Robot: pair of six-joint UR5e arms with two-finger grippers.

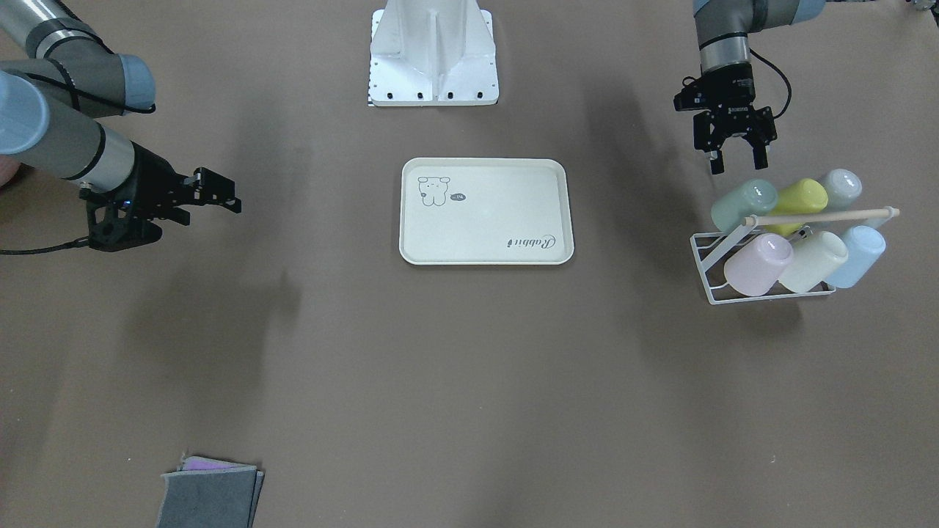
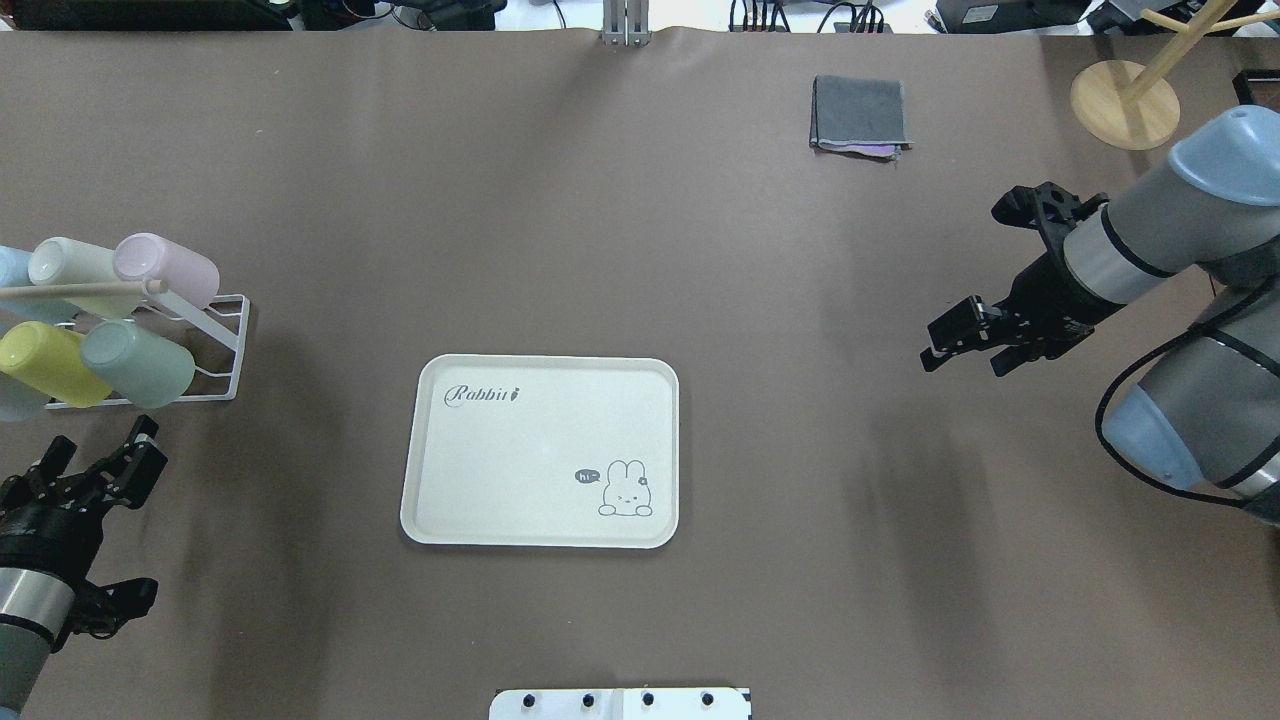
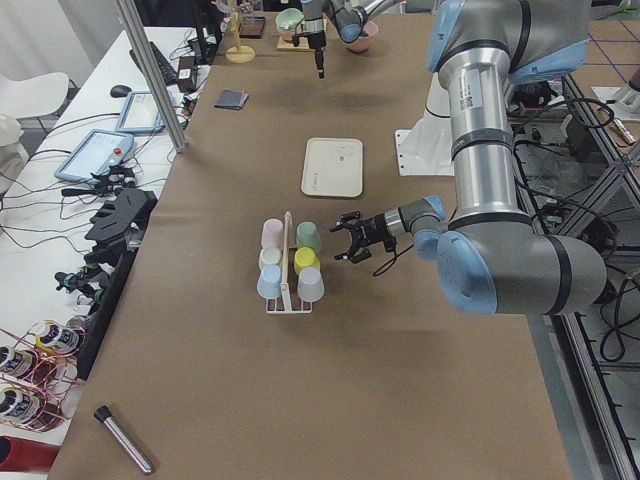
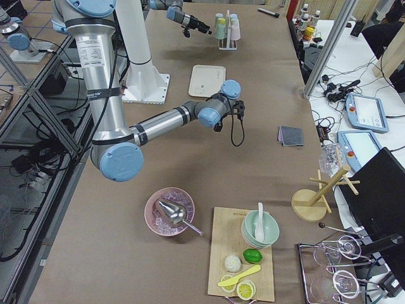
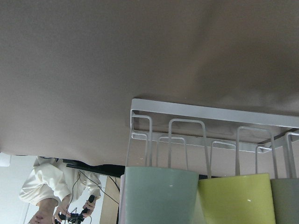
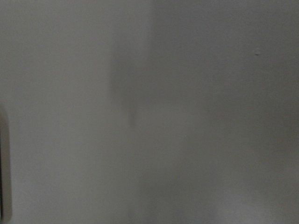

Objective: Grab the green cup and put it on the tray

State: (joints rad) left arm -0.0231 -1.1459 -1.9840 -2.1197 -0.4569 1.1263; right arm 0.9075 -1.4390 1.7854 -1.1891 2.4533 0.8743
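A robotics lab is shown. A left arm (image 3: 480,150) and a right arm (image 4: 104,82) are mounted on a white base (image 1: 433,66) at a long table (image 2: 640,200) that is covered in brown paper. Side benches (image 3: 40,210) are loaded with teach pendants (image 3: 95,157) and cables (image 3: 40,125); a monitor (image 4: 383,190) is set at one end, and aluminium posts (image 3: 150,75) are fixed along the table's edge. Household things are laid out on the paper: a cup rack (image 1: 704,257), a tray (image 1: 484,242), a folded cloth (image 2: 860,110), a board (image 4: 228,234) with fruit (image 4: 252,256), bowls (image 4: 169,214) and a mug tree (image 4: 308,206). A person (image 5: 51,191) in white is seen beyond the table in the left wrist view.
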